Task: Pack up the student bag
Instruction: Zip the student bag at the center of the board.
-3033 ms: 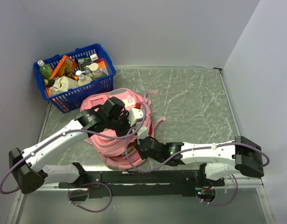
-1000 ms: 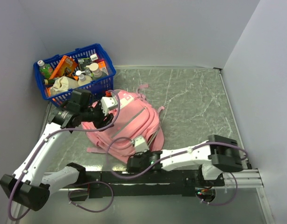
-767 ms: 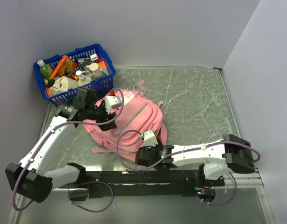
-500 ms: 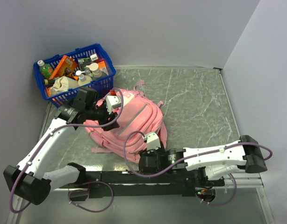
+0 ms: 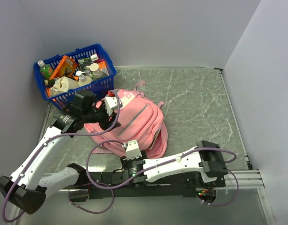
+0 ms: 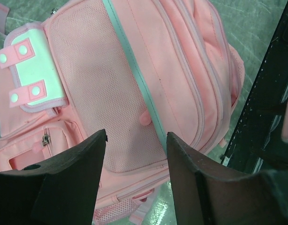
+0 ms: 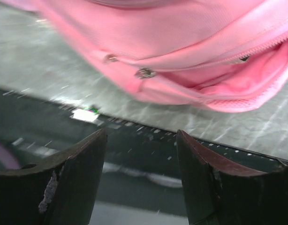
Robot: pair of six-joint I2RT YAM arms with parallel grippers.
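large soft pink fabric backpack (image 5: 137, 123) is laid on grey marbled table (image 5: 195, 103) | left gripper (image 6: 136, 136) is held open above it | right gripper (image 7: 140, 135) is held open beside its edge

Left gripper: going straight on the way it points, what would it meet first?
Probably the student bag, its mesh front panel, seen straight ahead of the open left gripper; depth is unclear.

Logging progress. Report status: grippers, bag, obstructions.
Left gripper open, empty, over bag. Right gripper open, empty, by bag's near edge. Bag lying flat, front up. Basket beyond it, loaded.
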